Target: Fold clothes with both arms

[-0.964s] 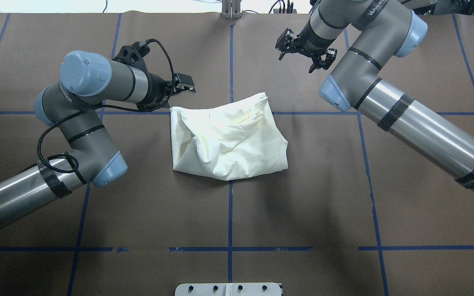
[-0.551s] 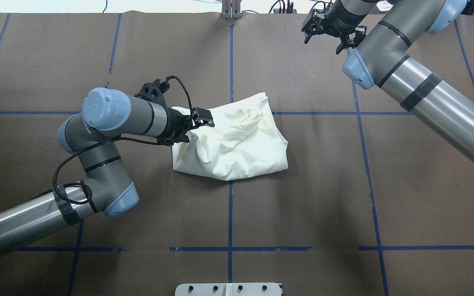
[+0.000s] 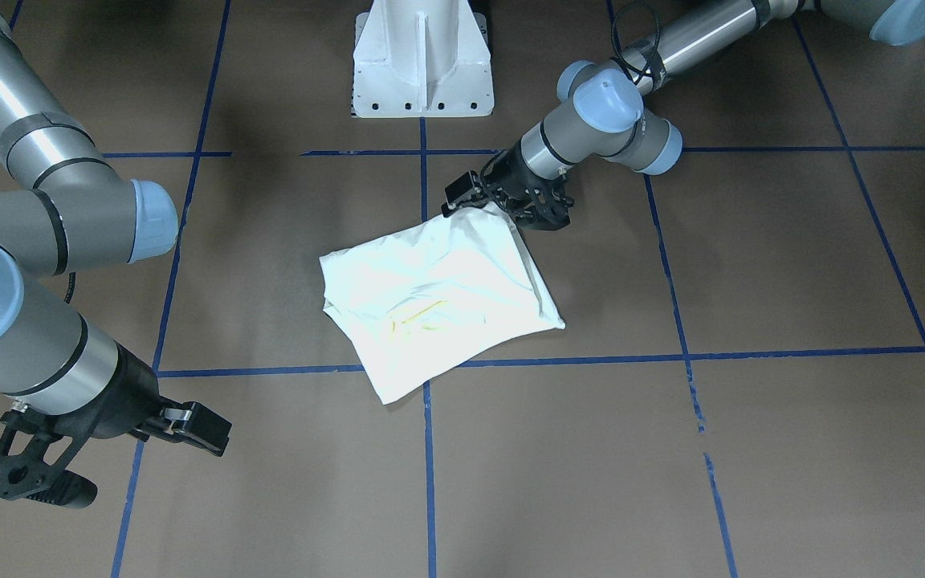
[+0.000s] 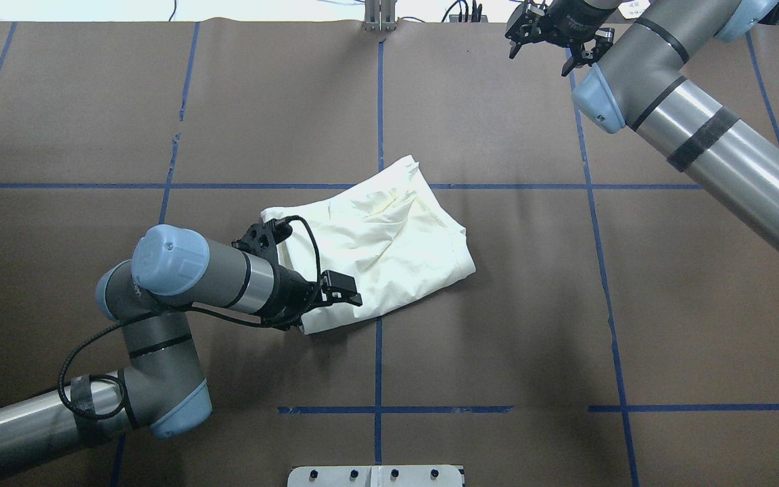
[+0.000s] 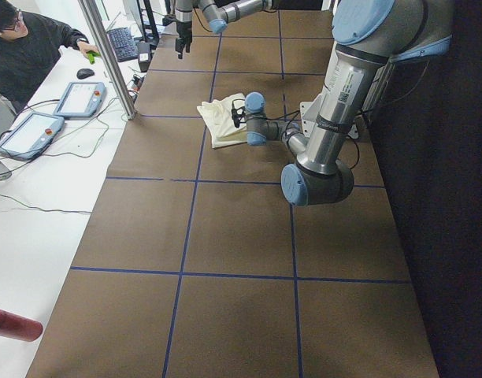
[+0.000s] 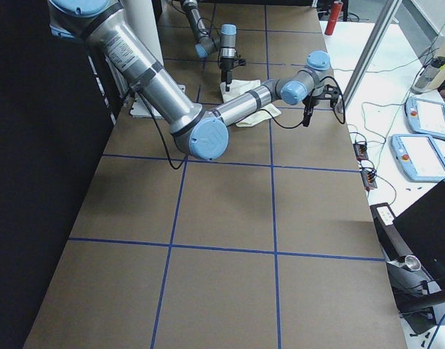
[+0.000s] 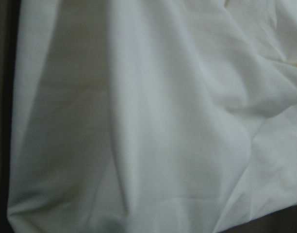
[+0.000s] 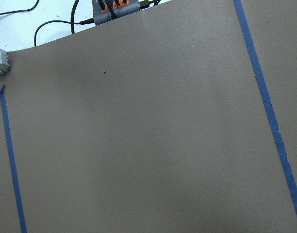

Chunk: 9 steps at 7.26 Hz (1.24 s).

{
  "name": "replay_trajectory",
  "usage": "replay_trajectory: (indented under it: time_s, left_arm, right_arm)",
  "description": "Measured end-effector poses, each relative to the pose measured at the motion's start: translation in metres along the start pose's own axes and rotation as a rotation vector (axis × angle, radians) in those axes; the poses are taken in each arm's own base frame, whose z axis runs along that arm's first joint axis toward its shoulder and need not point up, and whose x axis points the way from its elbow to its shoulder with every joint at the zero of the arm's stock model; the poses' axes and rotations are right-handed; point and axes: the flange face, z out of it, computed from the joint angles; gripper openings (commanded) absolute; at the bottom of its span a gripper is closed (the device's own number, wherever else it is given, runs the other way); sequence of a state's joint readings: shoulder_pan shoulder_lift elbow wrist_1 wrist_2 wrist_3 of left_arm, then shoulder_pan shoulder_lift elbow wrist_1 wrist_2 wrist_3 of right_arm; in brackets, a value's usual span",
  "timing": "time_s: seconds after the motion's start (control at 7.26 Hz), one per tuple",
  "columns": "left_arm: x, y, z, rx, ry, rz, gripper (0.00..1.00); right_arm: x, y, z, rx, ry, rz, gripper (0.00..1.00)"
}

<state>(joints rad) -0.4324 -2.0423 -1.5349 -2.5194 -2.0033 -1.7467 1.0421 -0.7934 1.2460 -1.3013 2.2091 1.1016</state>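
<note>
Left arm: comes in low over the near half of the surface (image 4: pixel 498 325), its elbow near the robot, its wrist reaching to the shirt's near corner.
Left gripper (image 4: pixel 308 308): sits on the near left corner of the T-shirt (image 4: pixel 389 243); its black body hides the tips in the overhead view, and from the front-facing view (image 3: pixel 511 210) it is pressed into the cloth's corner. Whether the fingers are spread or closed on the fabric cannot be told.
Left wrist view: filled almost wholly with soft, creased cream cloth (image 7: pixel 153 121), a dark strip of the surface down the left edge.
T-shirt: folded into a rough, crumpled four-sided bundle, plain cream side up, lying flat near the middle of the surface, across a crossing of the blue tape lines (image 4: pixel 378 88). Its corner by the left gripper looks slightly bunched; faint yellowish creases show near the far side.
Right arm: stretches from the right edge toward the far right of the surface, well apart from the shirt.
Right gripper (image 4: pixel 555 40): raised over the far edge of the surface, its fingers spread apart with nothing between them. Its wrist camera sees mostly bare brown surface (image 8: pixel 139 136) and tape.
Beyond the surface: a white side bench with tablet-like control pendants (image 5: pixel 79 98), and a person (image 5: pixel 28 55) in dark clothing leaning over it.
</note>
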Motion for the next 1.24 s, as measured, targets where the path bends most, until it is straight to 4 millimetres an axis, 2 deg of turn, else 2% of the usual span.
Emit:
replay_trajectory:
  time_s: [0.14, 0.28, 0.41, 0.55, 0.83, 0.96, 1.1, 1.24]
  left_arm:
    - [0.002, 0.021, 0.004, -0.023, 0.008, -0.009, 1.0]
    - [0.001, 0.036, -0.001, -0.036, 0.019, -0.018, 1.0]
    - [-0.012, 0.043, -0.023, -0.047, 0.021, -0.018, 1.0]
    - [-0.03, 0.034, -0.06, -0.047, 0.017, -0.011, 1.0]
    - [-0.058, -0.025, -0.144, 0.028, 0.011, 0.015, 1.0]
    - [-0.066, -0.05, -0.167, 0.07, -0.001, 0.012, 1.0]
    - [-0.063, -0.07, -0.168, 0.1, -0.03, -0.003, 0.97]
    - [-0.048, -0.088, -0.156, 0.125, -0.055, -0.02, 0.93]
  right_arm:
    - [0.0, 0.0, 0.0, 0.0, -0.001, -0.002, 1.0]
    - [0.001, 0.0, -0.001, 0.001, -0.002, -0.003, 1.0]
    - [0.001, 0.001, -0.001, 0.001, -0.003, -0.005, 1.0]
    - [0.003, 0.002, -0.001, 0.001, -0.004, -0.007, 1.0]
    - [0.012, 0.004, 0.002, -0.001, 0.002, -0.034, 1.0]
    - [0.015, 0.004, 0.002, 0.003, 0.005, -0.05, 1.0]
    - [0.017, 0.004, 0.002, 0.005, 0.007, -0.058, 1.0]
    - [0.016, 0.004, 0.002, 0.007, 0.007, -0.061, 1.0]
